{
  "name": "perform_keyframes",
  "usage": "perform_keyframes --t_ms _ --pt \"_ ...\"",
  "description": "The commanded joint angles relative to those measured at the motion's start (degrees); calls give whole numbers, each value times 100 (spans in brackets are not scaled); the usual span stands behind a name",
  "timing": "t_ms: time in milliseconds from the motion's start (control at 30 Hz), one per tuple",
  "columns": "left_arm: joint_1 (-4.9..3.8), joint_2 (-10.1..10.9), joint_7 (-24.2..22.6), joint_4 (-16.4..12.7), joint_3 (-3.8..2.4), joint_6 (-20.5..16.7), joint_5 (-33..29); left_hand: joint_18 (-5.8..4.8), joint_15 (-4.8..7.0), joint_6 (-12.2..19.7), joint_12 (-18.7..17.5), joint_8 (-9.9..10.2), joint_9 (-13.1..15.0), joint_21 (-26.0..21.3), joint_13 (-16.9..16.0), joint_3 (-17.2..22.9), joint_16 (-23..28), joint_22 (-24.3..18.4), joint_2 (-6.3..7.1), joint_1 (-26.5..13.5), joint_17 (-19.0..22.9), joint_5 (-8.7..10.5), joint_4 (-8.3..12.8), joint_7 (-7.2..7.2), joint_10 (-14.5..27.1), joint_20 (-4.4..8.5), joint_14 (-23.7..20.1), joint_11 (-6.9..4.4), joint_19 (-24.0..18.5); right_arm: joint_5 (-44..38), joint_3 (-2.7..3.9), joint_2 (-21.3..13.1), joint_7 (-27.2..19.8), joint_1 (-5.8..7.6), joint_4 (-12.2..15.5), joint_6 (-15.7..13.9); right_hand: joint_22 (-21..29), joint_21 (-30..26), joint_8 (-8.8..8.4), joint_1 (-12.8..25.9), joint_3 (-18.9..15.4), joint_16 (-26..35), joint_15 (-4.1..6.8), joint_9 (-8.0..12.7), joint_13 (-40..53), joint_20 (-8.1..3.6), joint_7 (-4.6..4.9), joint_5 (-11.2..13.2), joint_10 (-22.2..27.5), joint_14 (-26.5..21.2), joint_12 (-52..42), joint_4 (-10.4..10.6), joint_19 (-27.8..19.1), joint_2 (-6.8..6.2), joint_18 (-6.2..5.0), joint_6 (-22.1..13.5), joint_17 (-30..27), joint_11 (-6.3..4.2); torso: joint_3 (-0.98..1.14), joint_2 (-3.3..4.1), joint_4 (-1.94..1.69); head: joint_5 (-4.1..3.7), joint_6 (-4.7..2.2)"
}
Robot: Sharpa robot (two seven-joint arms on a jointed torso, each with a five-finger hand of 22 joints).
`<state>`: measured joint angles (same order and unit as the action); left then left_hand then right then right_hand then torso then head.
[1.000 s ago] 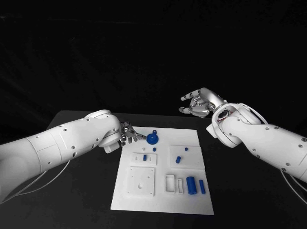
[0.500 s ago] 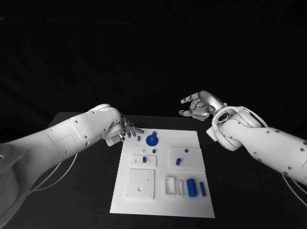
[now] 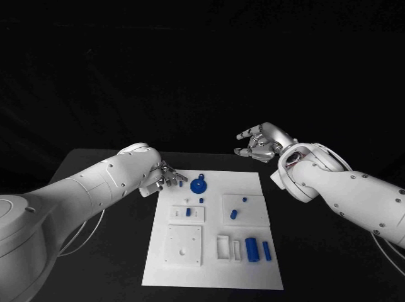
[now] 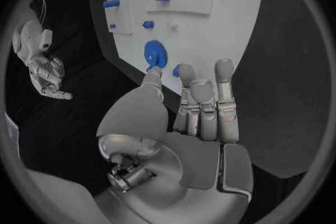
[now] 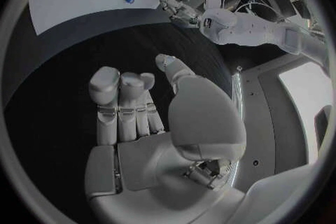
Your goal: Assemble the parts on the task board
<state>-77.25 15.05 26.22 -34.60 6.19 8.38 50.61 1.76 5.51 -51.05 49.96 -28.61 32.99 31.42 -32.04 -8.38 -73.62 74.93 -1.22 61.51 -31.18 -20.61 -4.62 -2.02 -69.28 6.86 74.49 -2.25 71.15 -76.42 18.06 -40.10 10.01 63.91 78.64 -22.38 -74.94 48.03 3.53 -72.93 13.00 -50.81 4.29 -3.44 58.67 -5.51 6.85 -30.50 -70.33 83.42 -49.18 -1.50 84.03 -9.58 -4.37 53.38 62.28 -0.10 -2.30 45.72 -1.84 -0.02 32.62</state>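
**Board state: left hand at the gear corner, right hand off-board**

Task board [image 3: 216,264]: one white plate, centre-bottom of the head view, long axis running from the bottom of the frame toward the top.

Blue parts I can count in the head view:
- 1 round gear [image 3: 198,185] with a small tab at its top, upper left of the board, lying flat.
- 1 large cylinder [image 3: 252,247] and 1 thinner bar [image 3: 266,250], lower right of the board, side by side and just apart, long axes both along the board's length.
- 4 small pegs mid-board: one [image 3: 201,200] just below the gear, one [image 3: 189,212] on the raised left block, two [image 3: 245,199] [image 3: 233,214] on the right block. Too small to tell how they point.

Left hand [image 3: 169,177]: at the board's upper left edge, just beside the gear. In the left wrist view the hand [image 4: 199,106] has fingers extended and close together, thumb apart with its tip at the gear [image 4: 155,56]; cannot tell whether it touches. Nothing held.

Right hand [image 3: 261,143]: upper right of centre, above the board's far edge, well apart from the parts. Fingers close together, thumb apart, holding nothing; the right wrist view of the hand [image 5: 140,117] shows the same.
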Motion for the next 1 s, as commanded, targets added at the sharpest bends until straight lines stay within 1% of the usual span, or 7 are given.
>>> perform_keyframes --t_ms 33,133,267,433,767,800,1000 --pt "15 -52 -203 92 8 199 63 104 1 37 -10 -42 -12 -37 10 14 15 100 -91 17 10 9 42 -9 48 -31 -39 -17 -16 8 3 -4 10 12 32 2 -620 -11 -14 56 51 -15 -12 4 4 30 -14 -31 -8 8 -48 -12 208 -16 -39 55 17 -10 2 47 12 -61 -15" --pt "23 -71 -218 154 13 203 65 103 -1 29 -4 -56 -27 -46 10 -7 9 102 -109 17 14 -23 78 -9 62 -33 -56 -15 -23 8 3 -6 12 16 44 0 -620 -11 -14 56 51 -15 -12 4 4 30 -14 -31 -8 8 -48 -12 208 -16 -39 55 17 -10 1 63 26 -48 -21" --pt "28 -92 -257 238 17 163 102 101 -1 36 -2 -78 -19 -50 11 -17 5 103 -118 17 17 -25 94 -6 68 -33 -63 -15 -25 7 3 -7 14 20 54 -3 -620 -11 -14 56 51 -15 -12 4 4 30 -14 -31 -8 8 -48 -12 208 -16 -39 55 17 -10 8 73 34 -18 -36" --pt "30 -106 -313 298 18 121 105 102 -2 51 1 -92 -19 -58 13 -27 0 101 -140 11 24 -31 106 -8 73 -34 -67 -14 -26 4 3 -4 14 22 59 -6 -620 -11 -14 56 51 -15 -12 4 4 30 -14 -31 -8 8 -48 -12 208 -16 -39 55 17 -10 3 77 29 -26 -34" --pt "30 -128 -355 322 19 77 35 102 -5 63 7 -100 -27 -64 16 -44 -9 103 -154 -5 29 -29 101 -10 79 -36 -72 -11 -25 -5 3 4 17 24 56 -4 -620 -11 -14 56 51 -15 -12 4 4 30 -14 -31 -8 8 -48 -12 208 -16 -39 55 17 -10 3 77 26 -49 -19" --pt "29 -131 -359 325 19 75 33 102 -5 64 7 -100 -29 -65 16 -42 -10 103 -160 -4 30 -31 100 -10 79 -36 -73 -11 -25 -6 3 6 17 24 55 -3 -620 -11 -14 56 51 -15 -12 4 4 30 -14 -31 -8 8 -48 -12 208 -16 -39 55 17 -10 3 77 27 -56 -9" --pt "28 -146 -401 360 18 89 17 102 -6 71 4 -96 -40 -72 20 -20 -8 102 -211 38 37 -56 126 -13 88 -38 -82 -10 -30 -15 3 26 19 24 41 3 -620 -12 -14 60 71 -18 -12 4 -1 30 -13 -36 -8 8 -54 -32 209 -17 -39 54 22 -11 6 80 25 -47 -11"
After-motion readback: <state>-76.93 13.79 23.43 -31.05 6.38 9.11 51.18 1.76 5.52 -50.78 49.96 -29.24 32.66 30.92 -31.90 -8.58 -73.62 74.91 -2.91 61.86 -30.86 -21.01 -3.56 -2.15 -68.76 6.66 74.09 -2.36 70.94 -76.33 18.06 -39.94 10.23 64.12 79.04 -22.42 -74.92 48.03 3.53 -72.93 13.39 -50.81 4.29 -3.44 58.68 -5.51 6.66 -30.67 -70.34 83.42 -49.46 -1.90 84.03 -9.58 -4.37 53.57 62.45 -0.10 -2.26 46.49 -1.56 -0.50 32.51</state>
